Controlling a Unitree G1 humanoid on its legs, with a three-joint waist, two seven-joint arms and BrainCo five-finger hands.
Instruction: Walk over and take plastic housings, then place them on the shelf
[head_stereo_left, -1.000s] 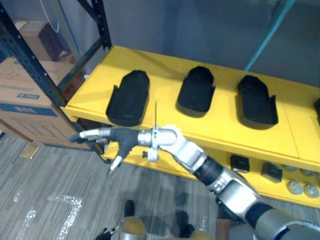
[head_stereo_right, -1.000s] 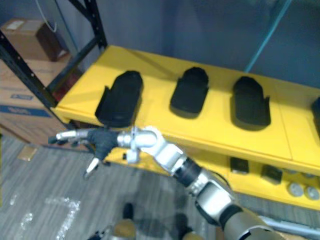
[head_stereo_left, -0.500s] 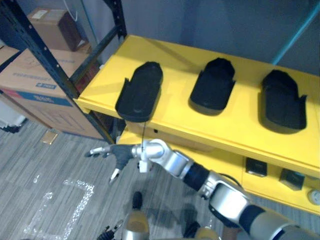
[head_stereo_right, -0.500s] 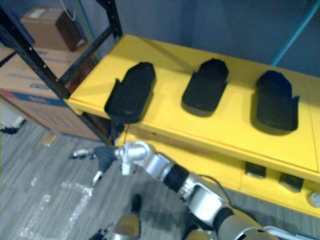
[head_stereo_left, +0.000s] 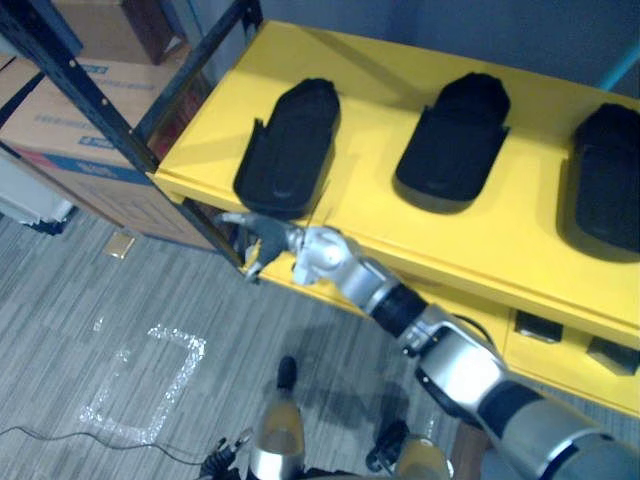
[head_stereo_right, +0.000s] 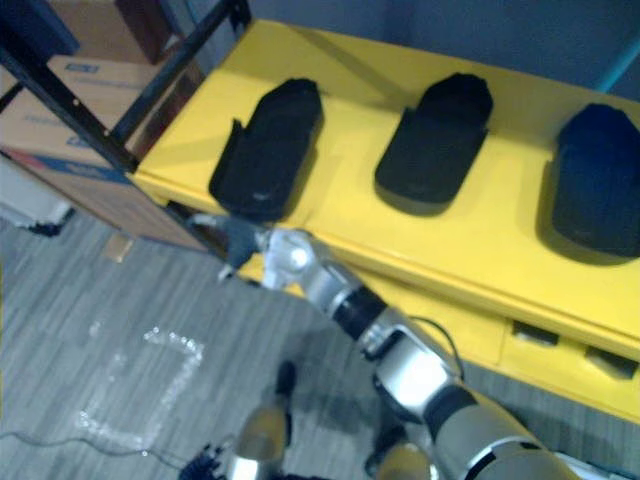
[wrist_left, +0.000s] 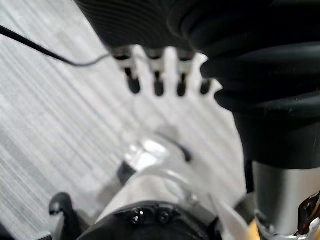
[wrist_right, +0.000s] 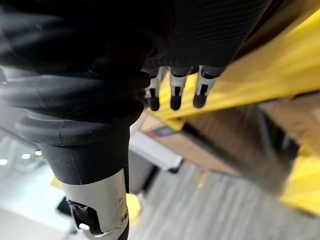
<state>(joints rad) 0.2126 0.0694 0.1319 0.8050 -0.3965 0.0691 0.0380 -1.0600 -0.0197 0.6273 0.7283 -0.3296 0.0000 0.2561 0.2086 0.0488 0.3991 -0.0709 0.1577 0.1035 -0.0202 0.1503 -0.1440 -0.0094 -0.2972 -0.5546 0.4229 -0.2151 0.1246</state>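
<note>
Three black plastic housings lie in a row on the yellow shelf (head_stereo_left: 380, 215): a left one (head_stereo_left: 290, 148), a middle one (head_stereo_left: 455, 140) and a right one (head_stereo_left: 608, 180) cut by the view's edge. My right hand (head_stereo_left: 266, 237) reaches across to the shelf's front edge, just below the left housing, fingers straight and holding nothing. In the right wrist view its fingers (wrist_right: 172, 95) hang before the yellow shelf edge (wrist_right: 280, 65). My left hand (wrist_left: 157, 82) hangs over the grey floor, fingers relaxed and empty.
A black rack post (head_stereo_left: 110, 115) slants down past the shelf's left end, with cardboard boxes (head_stereo_left: 70, 105) behind it. A lower yellow shelf (head_stereo_left: 470, 310) carries small dark parts (head_stereo_left: 540, 328). Tape marks (head_stereo_left: 150, 385) lie on the floor at left.
The whole view has shifted closer to the shelf. My right hand has come down to the shelf's front edge under the left housing.
</note>
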